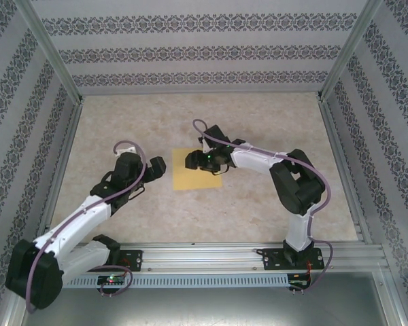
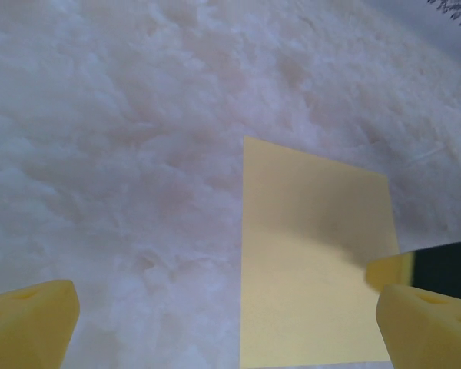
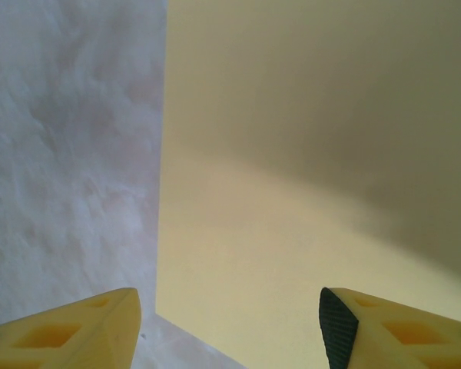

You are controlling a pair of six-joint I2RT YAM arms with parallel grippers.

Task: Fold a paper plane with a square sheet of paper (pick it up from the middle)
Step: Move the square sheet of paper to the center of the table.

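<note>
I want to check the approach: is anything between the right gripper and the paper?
Nothing visible does. The paper lies flat and bare on the table, and the right gripper hangs just over one edge of it with jaws apart. The left gripper is beside the sheet, not in the path.

Square sheet of paper (image 1: 205, 179) lies flat on the table (image 1: 122, 122), with no raised corner visible. Right gripper (image 1: 190, 161) is over the sheet. Its fingertips are above the far-left part, and most of the sheet spreads nearer the bases and to the right of them. Left gripper (image 1: 158, 168) is over bare table, with the sheet's left edge just beyond its fingertips. The spacing of either pair of fingers is wide enough to see.
</note>
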